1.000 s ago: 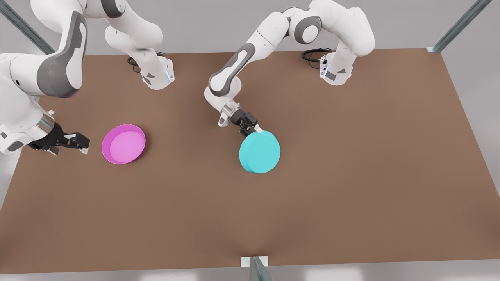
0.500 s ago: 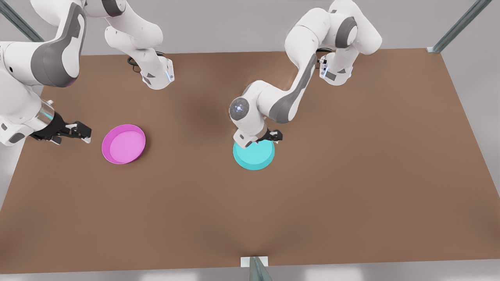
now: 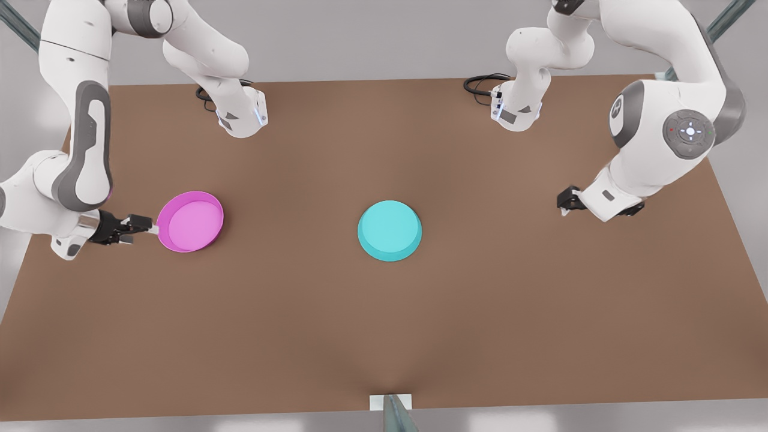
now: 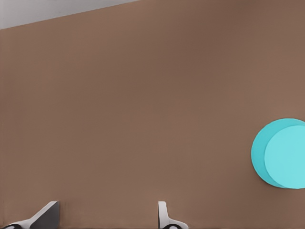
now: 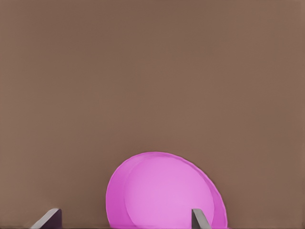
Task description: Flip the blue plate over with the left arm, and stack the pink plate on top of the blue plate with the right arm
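Since a second ago the left gripper [image 3: 564, 201] has been withdrawn from the blue plate [image 3: 389, 230] to the front view's right edge; its fingers [image 4: 164, 215] are seen spread, nothing held. Blue plate left base-up at mid-table [image 3: 384, 336], so the flip is judged done. Right gripper [image 3: 144, 224] has been brought against the pink plate [image 3: 190, 221], rim up, fingers [image 5: 199, 219] wide astride the near rim, presumably for a pinch.
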Robot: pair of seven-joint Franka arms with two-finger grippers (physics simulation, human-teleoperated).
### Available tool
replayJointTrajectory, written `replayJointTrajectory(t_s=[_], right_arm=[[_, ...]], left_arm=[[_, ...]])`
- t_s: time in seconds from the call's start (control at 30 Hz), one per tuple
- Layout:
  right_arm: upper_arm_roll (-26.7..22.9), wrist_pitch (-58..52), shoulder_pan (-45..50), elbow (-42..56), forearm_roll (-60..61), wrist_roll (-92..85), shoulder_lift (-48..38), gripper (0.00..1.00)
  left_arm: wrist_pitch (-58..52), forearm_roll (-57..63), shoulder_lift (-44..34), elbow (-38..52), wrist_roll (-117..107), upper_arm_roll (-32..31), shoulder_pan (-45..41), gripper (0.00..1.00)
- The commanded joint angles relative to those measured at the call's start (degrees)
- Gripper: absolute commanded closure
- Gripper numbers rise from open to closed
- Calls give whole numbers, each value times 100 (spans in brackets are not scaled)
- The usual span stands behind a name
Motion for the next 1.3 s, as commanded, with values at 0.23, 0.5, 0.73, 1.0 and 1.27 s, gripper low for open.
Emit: replayJointTrajectory(t_s=[0.23, 0.5, 0.73, 1.0, 1.27], right_arm=[[-44, 920, -598, -472, 185, -1419, 997, 1], [-44, 1606, -818, -815, 326, -1929, 1401, 7], [-53, 1325, -871, -823, 853, -2526, 1498, 23], [-44, 1333, -880, -823, 871, -2535, 1586, 58], [-44, 1360, -897, -815, 871, -2544, 1594, 79]], left_arm=[[-141, 345, 189, 53, 1, 26, -21, 0], [-176, 345, 356, 53, -8, 26, -47, 0], [-185, 362, 382, 53, -17, 35, -83, 0], [-185, 362, 391, 53, -17, 35, -92, 0], [-185, 362, 391, 44, -8, 26, -91, 0]])
